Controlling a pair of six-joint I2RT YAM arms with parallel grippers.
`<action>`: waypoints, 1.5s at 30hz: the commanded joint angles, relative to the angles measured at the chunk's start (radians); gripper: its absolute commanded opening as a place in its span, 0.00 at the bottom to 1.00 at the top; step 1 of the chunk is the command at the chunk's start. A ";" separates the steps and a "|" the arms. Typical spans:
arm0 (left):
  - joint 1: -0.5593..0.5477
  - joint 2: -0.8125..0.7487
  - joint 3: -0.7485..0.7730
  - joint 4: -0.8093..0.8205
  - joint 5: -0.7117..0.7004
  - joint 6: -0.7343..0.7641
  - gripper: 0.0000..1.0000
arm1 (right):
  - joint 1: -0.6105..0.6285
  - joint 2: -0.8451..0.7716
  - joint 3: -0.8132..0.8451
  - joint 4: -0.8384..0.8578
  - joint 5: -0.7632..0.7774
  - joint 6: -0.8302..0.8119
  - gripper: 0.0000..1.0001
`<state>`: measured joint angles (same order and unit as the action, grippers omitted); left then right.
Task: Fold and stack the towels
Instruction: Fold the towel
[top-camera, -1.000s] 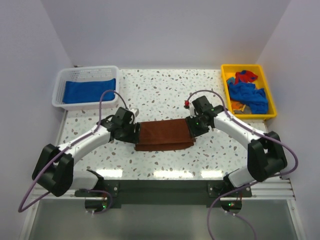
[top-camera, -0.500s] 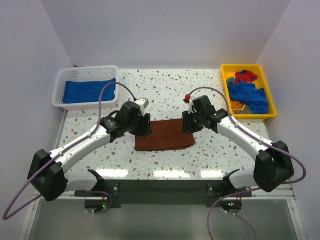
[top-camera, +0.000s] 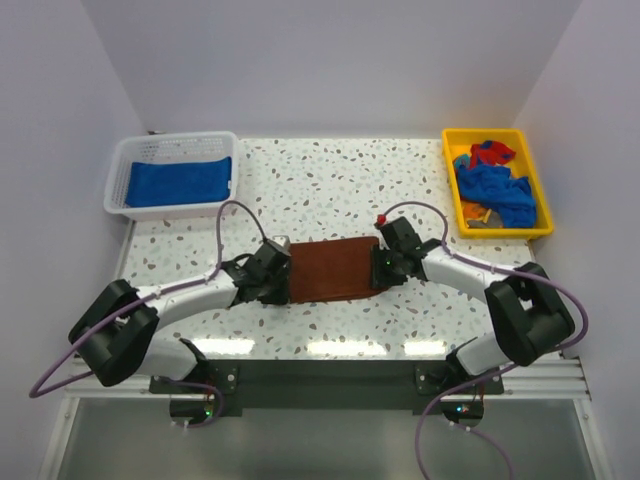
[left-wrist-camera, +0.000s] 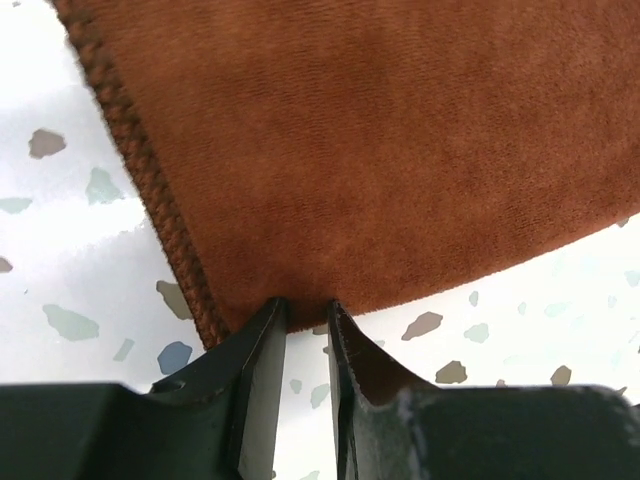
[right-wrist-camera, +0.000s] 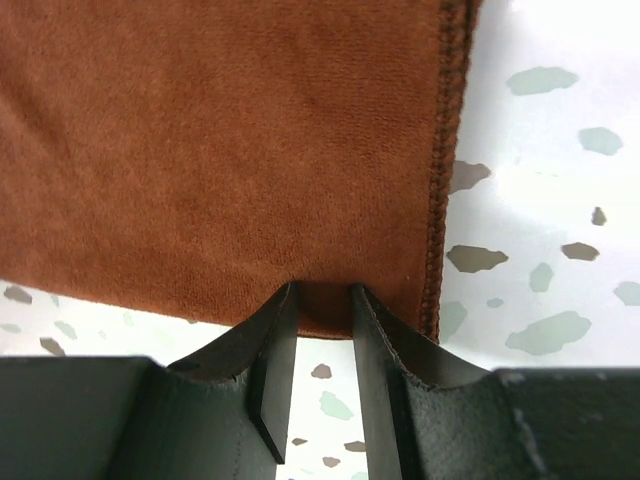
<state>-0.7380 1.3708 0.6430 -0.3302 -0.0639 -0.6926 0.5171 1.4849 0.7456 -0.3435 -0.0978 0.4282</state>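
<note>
1. Tools: the left tool (left-wrist-camera: 305, 305) and right tool (right-wrist-camera: 322, 290) sit low on the worktop (top-camera: 330, 190). Each is still part open around the near hem of the brown towel (top-camera: 335, 268), the left at its near-left corner and the right at its near-right corner. Both wrist views show only a narrow slit between the fingers, with cloth in it.
2. The brown towel lies flat as a rectangle mid-worktop, closer to the near edge than the far edge. Its stitched side hems run straight, and no wrinkles are visible.
3. Judgement: a fold is in hand, with the near hem to go over onto the far hem.
   - Lift both corners together at equal height.
   - Hold the hem taut between the tools and travel in parallel.
   - Lay hem square on hem before letting go.
   - Uneven pace would skew the fold.
   - Both pinches look set to be shallow, at the very edge, so slipping is a risk.
4. Far-left corner: a white basket (top-camera: 120, 185) holds one folded blue towel (top-camera: 180, 182) lying flat. This is probably where the stack goes.
5. Far-right corner: a yellow bin (top-camera: 447, 170) holds a heap of unfolded towels (top-camera: 495, 185) in blue, red and orange. Most of the task appears to be left.
</note>
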 joint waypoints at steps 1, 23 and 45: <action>0.000 -0.042 -0.064 0.008 -0.074 -0.100 0.28 | -0.003 -0.006 -0.028 -0.026 0.154 0.055 0.33; 0.103 0.068 0.204 0.091 -0.151 0.025 0.46 | -0.057 0.221 0.362 0.076 0.118 -0.068 0.25; 0.046 -0.509 -0.030 -0.211 -0.056 -0.154 0.70 | -0.011 0.088 0.333 -0.022 0.032 -0.164 0.31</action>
<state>-0.6907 0.8574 0.5613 -0.4686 -0.0788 -0.8188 0.4637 1.6604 1.0485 -0.3416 -0.0116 0.2909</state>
